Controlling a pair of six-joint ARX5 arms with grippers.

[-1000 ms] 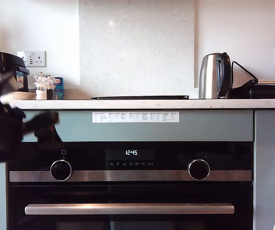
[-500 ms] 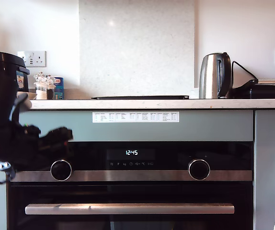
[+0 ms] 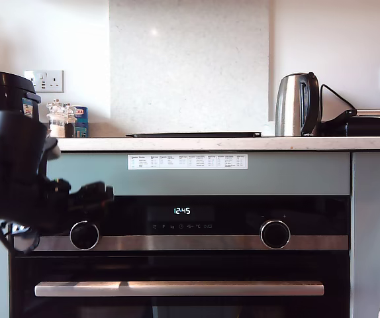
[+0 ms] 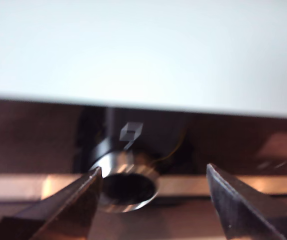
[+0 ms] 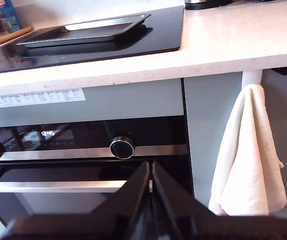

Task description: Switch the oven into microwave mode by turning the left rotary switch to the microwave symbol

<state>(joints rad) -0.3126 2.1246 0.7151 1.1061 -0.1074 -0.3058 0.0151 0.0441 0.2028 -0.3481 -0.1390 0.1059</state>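
While first claw [image 4: 151, 200] gapes: one oven [image 3: 177, 265] (two knobs).

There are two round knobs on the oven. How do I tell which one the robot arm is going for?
Find the black glass oven under the counter, with the clock display in its middle. One knob sits on each side of the clock; pick the left rotary switch on the exterior view's left. My first gripper is open in front of it, and a tiny square outline marks it, unlike the other knob.

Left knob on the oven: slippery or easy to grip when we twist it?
The knob has a smooth shiny silver rim, so it probably slips under light pinch. It looks small and round, stiff, fixed to the oven, likely turning only. My first gripper is open, off-centre around it.
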